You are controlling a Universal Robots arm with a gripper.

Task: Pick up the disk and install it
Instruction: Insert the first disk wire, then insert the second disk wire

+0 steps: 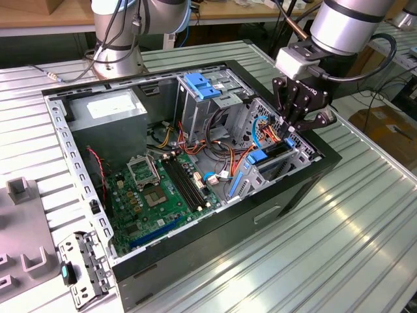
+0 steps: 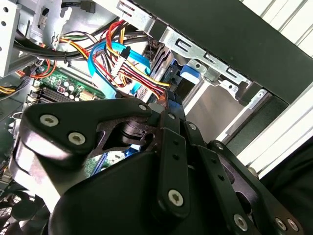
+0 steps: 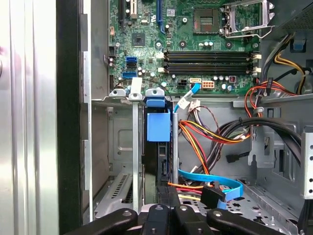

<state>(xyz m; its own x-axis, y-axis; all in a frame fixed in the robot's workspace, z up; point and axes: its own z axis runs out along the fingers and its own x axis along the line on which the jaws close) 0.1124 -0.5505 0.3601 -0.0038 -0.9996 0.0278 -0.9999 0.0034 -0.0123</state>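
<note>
The disk [image 3: 157, 161] stands on edge in a slot of the metal drive cage [image 1: 287, 163] at the exterior view's right side of the open computer case. It is dark, with a bright blue carrier rail [image 3: 158, 126] at the end nearest the motherboard. In the exterior view, blue parts of the disk [image 1: 258, 157] show in the cage. My gripper [image 1: 291, 132] hangs over the cage's outer end, shut above the end of the disk. The black fingers [image 3: 161, 215] sit right over the slot, close together. My gripper [image 2: 166, 117] points straight down.
Bundles of red, yellow and orange wires [image 3: 205, 132] and a flat blue cable [image 3: 210, 183] lie right beside the slot. The motherboard [image 1: 163, 189] fills the case floor. A wide blue latch [image 1: 199, 86] tops the rear bay. A second arm's base [image 1: 117, 39] stands behind the case.
</note>
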